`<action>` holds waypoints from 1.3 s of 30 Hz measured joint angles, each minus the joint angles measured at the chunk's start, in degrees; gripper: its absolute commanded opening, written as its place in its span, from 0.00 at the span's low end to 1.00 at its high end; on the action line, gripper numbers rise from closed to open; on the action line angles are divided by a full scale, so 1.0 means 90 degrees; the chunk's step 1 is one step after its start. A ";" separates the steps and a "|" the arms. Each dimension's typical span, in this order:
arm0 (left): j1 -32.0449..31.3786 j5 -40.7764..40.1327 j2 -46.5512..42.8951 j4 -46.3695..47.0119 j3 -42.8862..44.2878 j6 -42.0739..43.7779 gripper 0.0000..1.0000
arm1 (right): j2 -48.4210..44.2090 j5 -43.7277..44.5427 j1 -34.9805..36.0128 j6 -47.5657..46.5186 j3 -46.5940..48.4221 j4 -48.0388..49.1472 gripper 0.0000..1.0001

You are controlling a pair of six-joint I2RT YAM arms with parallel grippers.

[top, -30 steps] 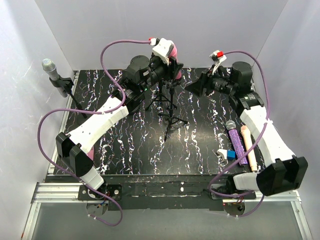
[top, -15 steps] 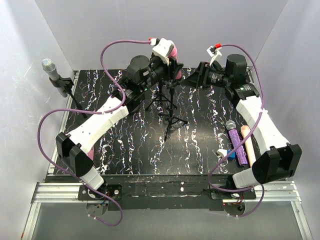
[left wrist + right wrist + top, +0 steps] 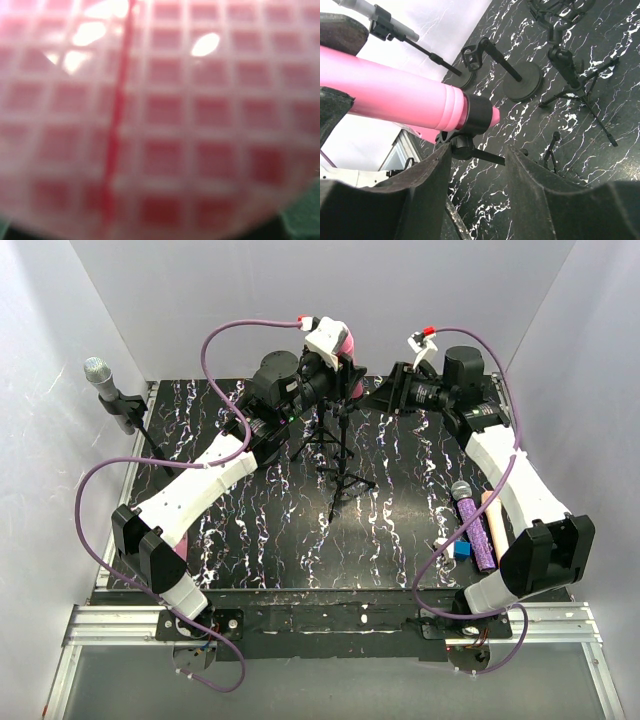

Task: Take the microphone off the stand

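While left gripper [image 3: 338,350] meets the pink microphone [image 3: 395,100] — grip unclear — right gripper [image 3: 480,154] gapes nearby

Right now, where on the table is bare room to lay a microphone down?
Free: near middle of the table, between the tripod stand and the front edge. Crowded: near right, with purple microphone and blue block; far middle, around that stand.
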 measured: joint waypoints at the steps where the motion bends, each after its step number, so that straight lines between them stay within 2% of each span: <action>1: 0.0000 0.0000 0.0000 0.0002 -0.0005 0.0005 0.00 | 0.0005 -0.0005 0.0015 -0.0041 0.0000 -0.0022 0.51; 10: 0.0000 0.0017 -0.0053 0.0027 -0.0075 0.0022 0.00 | -0.0022 0.0036 0.0180 -0.0342 -0.0138 -0.0328 0.48; 20: 0.0000 0.0131 -0.0063 0.0007 -0.0068 0.0051 0.00 | -0.0107 0.0680 0.0131 -0.0765 -0.0787 -0.0782 0.48; 26: 0.0000 0.0245 -0.0063 -0.0126 0.0022 0.0192 0.00 | -0.0435 0.0163 0.0129 -0.0947 -0.0945 -0.0495 0.64; 30: 0.0000 0.0291 -0.0063 -0.0172 0.0039 0.0260 0.00 | -0.0733 -0.0170 0.0131 -0.0935 -0.0828 -0.0063 0.80; 39: 0.0000 0.0328 -0.0063 -0.0182 0.0041 0.0272 0.00 | -0.0155 0.0061 0.0175 -0.0340 0.0027 0.0032 0.86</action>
